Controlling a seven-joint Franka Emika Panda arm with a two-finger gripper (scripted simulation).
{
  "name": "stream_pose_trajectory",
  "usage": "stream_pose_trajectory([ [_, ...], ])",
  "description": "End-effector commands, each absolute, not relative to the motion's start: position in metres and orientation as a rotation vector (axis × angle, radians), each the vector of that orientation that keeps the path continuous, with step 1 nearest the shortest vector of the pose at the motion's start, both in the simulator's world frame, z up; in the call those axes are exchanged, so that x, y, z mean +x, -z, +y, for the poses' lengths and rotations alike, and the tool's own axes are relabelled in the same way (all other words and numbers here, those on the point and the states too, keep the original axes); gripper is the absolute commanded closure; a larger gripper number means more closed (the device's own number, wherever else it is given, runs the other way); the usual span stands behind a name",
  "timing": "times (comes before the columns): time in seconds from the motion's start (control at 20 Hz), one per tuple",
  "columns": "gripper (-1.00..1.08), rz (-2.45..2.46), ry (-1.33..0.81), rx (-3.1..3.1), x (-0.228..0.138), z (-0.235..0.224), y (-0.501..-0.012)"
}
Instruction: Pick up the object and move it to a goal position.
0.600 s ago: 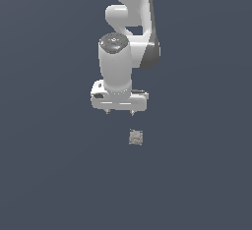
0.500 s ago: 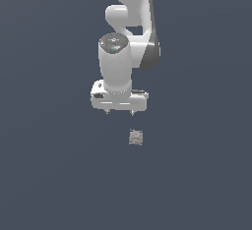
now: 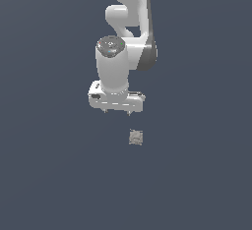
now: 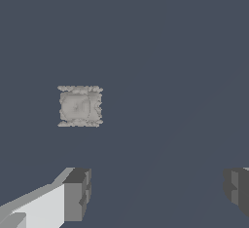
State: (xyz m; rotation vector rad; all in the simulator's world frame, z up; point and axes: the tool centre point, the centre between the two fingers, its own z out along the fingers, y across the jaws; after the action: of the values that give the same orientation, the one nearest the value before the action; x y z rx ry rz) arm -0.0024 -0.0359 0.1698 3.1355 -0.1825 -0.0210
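Nothing of the task looks done yet: the object (image 3: 136, 137), a small mottled grey-beige block, lies flat on the dark floor, untouched and alone, and the whole of the pick and carry is left to do. In the exterior view the block sits at about five o'clock from the gripper (image 3: 118, 111), near it but clearly apart, with open floor between them. The white arm (image 3: 127, 22) comes down from twelve o'clock and points its hand straight at the ground. The claw is released: in the wrist view the two dark fingertips (image 4: 78, 194) stand wide apart with bare floor between them and nothing held. There the object (image 4: 80, 105) lies at roughly nine o'clock from the middle of the picture, outside the gap between the fingers, so the hand is not lined up over it. How high the fingertips hang above the floor is hard to judge from either view, though they seem well clear of it. What remains, as I read it, is to shift over the block, descend, close on it, lift, and carry it off. No goal marker shows in either picture, so where it must go cannot be told.
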Motion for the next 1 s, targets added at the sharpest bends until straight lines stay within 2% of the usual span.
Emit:
stream_pose_trajectory([
  [0.0,-0.92,-0.184,0.022,3.135,-0.003,-0.036,-0.170],
  [0.4,-0.92,-0.183,0.017,3.133,0.010,-0.020,-0.155],
  [0.95,-0.92,-0.186,0.004,3.134,0.041,0.033,-0.105],
])
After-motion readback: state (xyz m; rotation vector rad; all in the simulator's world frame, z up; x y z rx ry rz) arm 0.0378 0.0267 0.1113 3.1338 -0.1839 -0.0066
